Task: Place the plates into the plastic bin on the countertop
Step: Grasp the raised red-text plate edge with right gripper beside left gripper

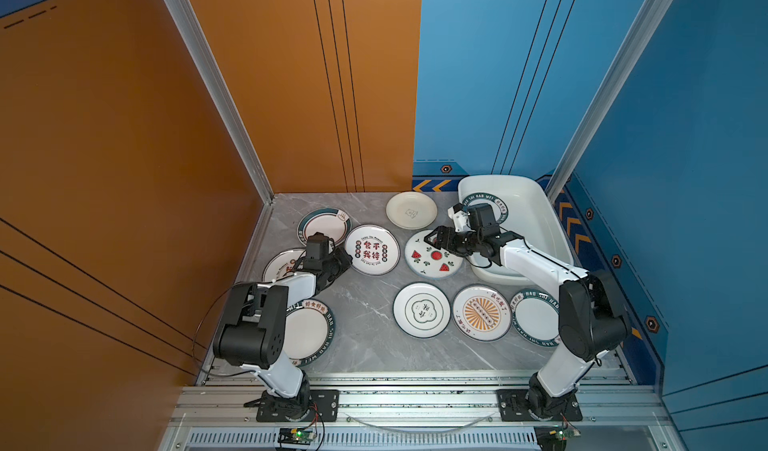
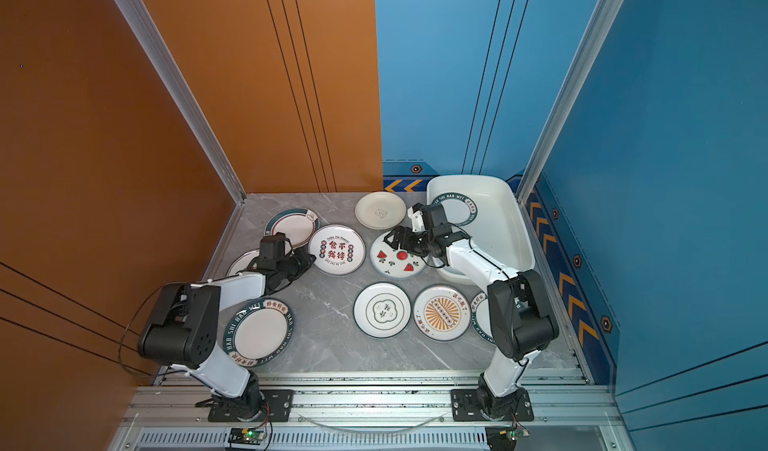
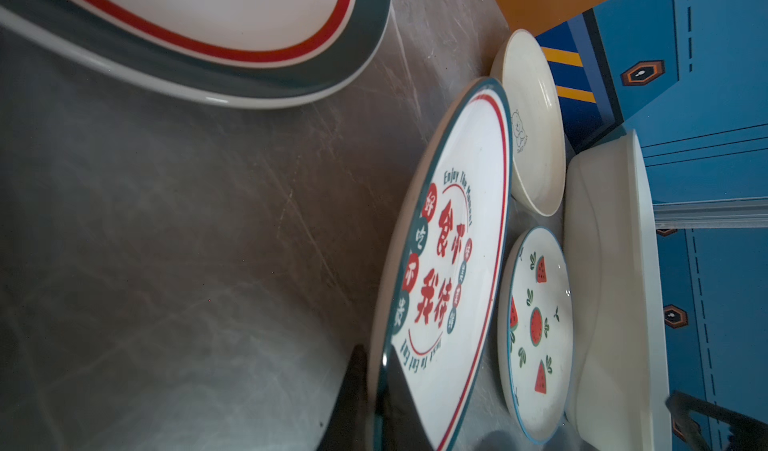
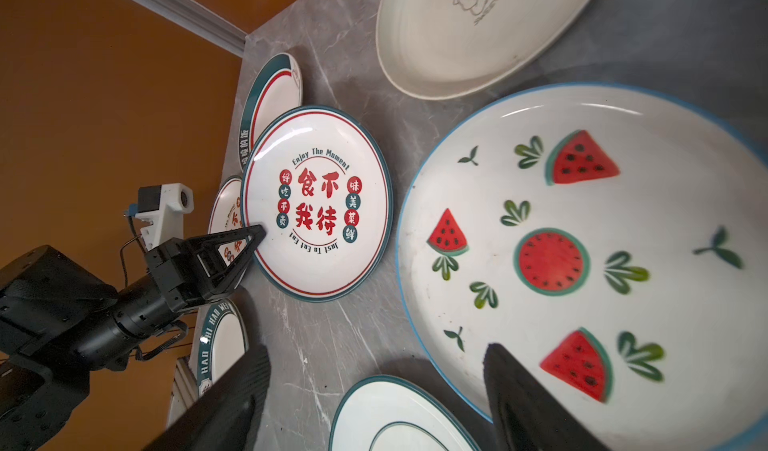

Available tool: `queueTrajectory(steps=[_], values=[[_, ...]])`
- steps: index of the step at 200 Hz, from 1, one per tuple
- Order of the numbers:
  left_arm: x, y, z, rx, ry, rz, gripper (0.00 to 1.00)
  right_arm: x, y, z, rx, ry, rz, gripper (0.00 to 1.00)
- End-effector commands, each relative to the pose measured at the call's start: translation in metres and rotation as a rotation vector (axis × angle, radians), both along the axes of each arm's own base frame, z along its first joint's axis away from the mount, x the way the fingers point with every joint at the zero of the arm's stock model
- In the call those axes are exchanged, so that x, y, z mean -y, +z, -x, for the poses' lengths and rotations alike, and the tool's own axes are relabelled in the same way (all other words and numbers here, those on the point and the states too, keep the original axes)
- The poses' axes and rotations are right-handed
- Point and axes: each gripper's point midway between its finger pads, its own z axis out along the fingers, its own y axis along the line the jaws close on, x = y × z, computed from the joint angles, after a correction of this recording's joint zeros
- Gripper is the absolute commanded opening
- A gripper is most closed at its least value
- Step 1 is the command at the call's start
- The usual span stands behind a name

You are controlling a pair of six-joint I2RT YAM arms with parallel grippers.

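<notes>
Bin (image 1: pixel 540 216) at far right of table (image 1: pixel 365 303), just beside watermelon plate (image 1: pixel 428 264), whose far-left rim lies beneath right pincer's (image 1: pixel 430 239) spread jaws. Left pincer (image 1: pixel 348 261), farther off, is clamped on left rim of red-character plate (image 1: pixel 372 250).

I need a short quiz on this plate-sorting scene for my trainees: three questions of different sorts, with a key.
1. How many plates lie inside the bin?
2. Which plate does the left gripper pinch by its rim? A. sunburst plate. B. red-lettered plate. C. plain cream plate.
3. True or false: the right gripper is shut.

Key
1. One, a green-rimmed plate.
2. B.
3. False: its jaws stand open over the edge of the watermelon plate.
</notes>
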Motion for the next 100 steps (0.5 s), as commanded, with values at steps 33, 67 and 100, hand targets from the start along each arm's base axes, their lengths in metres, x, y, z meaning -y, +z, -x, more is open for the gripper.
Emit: queueTrajectory(steps=[33, 67, 100], values=[[0.005, 0.068, 0.022, 0.09, -0.082, 0.025, 0.0, -0.049, 0.002, -0.012, 0.036, 0.117, -0.082, 0.85], [0.01, 0.088, 0.032, 0.108, -0.105, 0.066, 0.0, -0.072, 0.011, -0.01, 0.057, 0.172, -0.177, 0.85], [0.017, 0.103, 0.036, 0.135, -0.122, 0.118, 0.0, -0.082, 0.01, -0.007, 0.042, 0.208, -0.212, 0.83]])
